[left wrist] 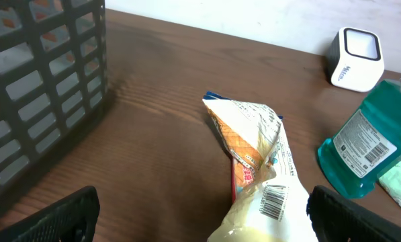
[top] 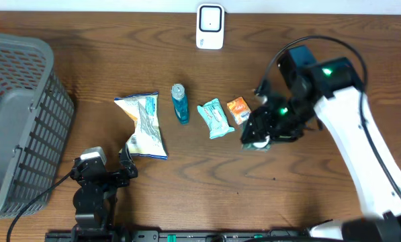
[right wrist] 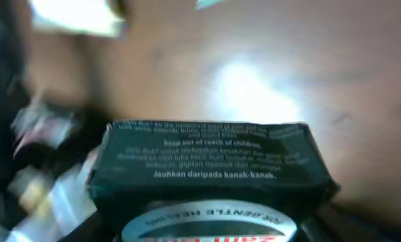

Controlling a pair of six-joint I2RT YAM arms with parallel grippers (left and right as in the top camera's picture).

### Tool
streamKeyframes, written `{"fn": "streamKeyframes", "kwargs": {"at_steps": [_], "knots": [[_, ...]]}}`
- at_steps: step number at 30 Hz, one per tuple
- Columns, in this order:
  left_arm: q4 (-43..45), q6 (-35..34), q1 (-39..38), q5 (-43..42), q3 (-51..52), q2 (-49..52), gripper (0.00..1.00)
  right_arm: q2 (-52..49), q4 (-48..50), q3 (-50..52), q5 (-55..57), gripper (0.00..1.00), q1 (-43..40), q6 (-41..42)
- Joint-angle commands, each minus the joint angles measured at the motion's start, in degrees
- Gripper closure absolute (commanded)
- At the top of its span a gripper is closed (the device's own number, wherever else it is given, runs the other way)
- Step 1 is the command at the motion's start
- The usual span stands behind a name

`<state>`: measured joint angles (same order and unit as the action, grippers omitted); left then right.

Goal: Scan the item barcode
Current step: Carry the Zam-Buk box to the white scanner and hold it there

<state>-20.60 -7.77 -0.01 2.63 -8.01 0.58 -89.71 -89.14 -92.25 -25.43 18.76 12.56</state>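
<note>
Right wrist view: we record the dark box [right wrist: 207,158] close to the lens, its face carrying white print including "Keep out of reach of children" and a round label at the lower edge; no barcode is legible on the side shown. On the overhead view the box sits at the right of the bench [top: 207,181], pinched in the right end effector [top: 258,136], just beside an orange packet [top: 238,109] and well apart from the white scanner [top: 209,27] at the far edge. The grey mesh basket [top: 25,121] stands at the left; the chip bag [top: 144,126], blue bottle [top: 180,103] and teal packet [top: 215,118] lie outside it. The right arm reaches in from the right, bent down over the box. The left end effector [top: 109,163] rests low at the near edge, fingers spread wide, pointing at the chip bag.
</note>
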Motion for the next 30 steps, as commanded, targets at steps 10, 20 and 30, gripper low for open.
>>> {"fn": "streamKeyframes", "kwargs": {"at_steps": [10,20,30], "knots": [[0.1,-0.7,0.3,-0.7,0.2,-0.3,0.02,-0.7,38.1,4.1,33.5,0.66,7.7,12.0],[0.1,-0.7,0.3,-0.7,0.2,-0.3,0.02,-12.9,63.6,5.0,35.4,0.62,7.7,2.9],[0.1,-0.7,0.3,-0.7,0.2,-0.3,0.02,-28.3,96.5,4.9,35.4,0.71,7.7,-3.8]]}}
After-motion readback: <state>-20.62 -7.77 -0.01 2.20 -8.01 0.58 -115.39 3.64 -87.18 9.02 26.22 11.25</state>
